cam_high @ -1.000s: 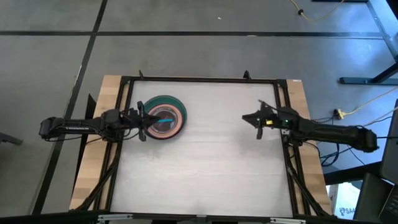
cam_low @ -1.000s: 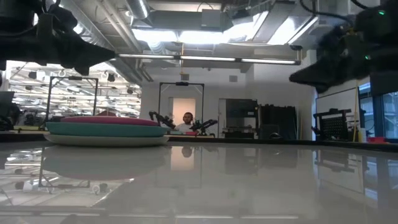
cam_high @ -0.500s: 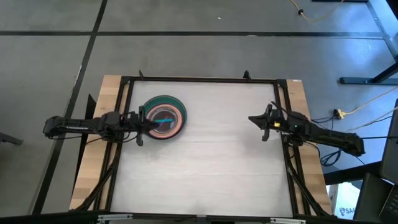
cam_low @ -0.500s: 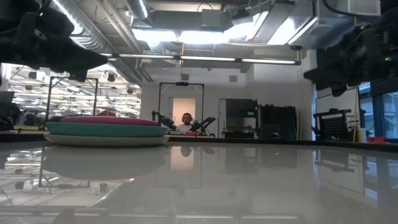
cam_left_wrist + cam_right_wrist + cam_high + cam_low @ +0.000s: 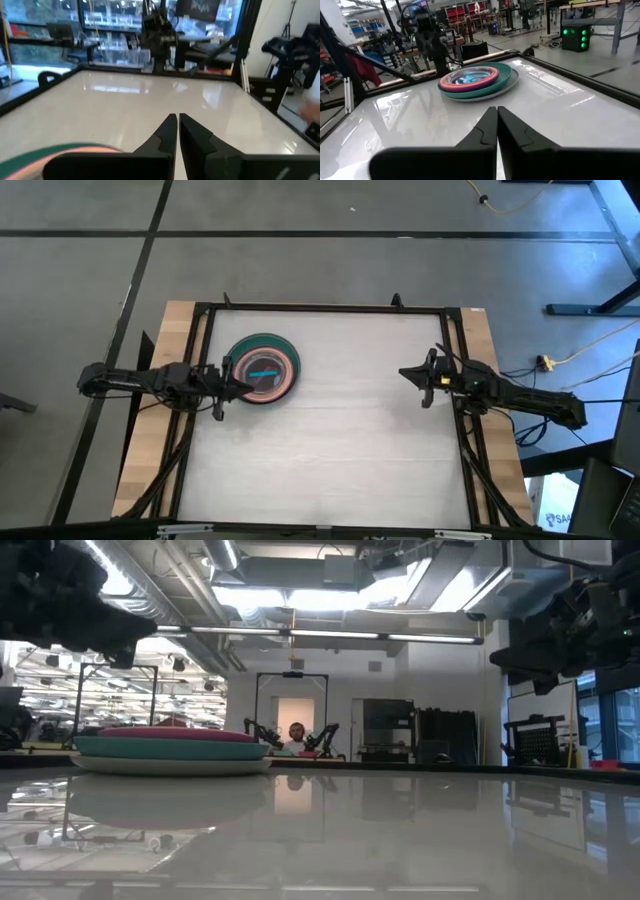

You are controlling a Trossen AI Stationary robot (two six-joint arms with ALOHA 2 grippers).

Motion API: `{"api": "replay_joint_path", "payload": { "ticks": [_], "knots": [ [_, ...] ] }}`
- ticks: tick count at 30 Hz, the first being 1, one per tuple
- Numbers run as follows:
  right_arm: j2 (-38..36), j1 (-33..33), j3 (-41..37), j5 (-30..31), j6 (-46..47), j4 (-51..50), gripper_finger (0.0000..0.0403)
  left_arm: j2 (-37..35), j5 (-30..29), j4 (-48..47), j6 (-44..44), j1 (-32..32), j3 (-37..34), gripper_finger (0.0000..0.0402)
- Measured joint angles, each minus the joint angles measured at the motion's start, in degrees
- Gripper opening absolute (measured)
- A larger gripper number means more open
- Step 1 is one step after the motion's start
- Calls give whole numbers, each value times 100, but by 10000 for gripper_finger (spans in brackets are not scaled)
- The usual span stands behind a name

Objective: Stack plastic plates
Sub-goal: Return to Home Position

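Judging this as the return-to-home step: plastic plates (image 5: 263, 368) sit in one stack on left part of the table (image 5: 340, 450), left gripper (image 5: 178, 121) just beside it, right gripper (image 5: 497, 116) well apart, both w/ fingers pressed together, empty, so next move needs only pull-back w/o touching stack.

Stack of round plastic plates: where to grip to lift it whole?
Likely the bottom grey plate's rim: it juts out widest and the plates above overhang only part of it. Come in low from the left tool's side, the nearest. The right tool waits opposite.
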Motion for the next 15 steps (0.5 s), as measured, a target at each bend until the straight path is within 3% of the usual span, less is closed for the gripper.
{"api": "replay_joint_path", "payload": {
  "ticks": [15],
  "knots": [
    [2, -2, 0, -2, 5, -13, 5, 17, -16, 4, -2, 0, 0, 11]
  ]
}}
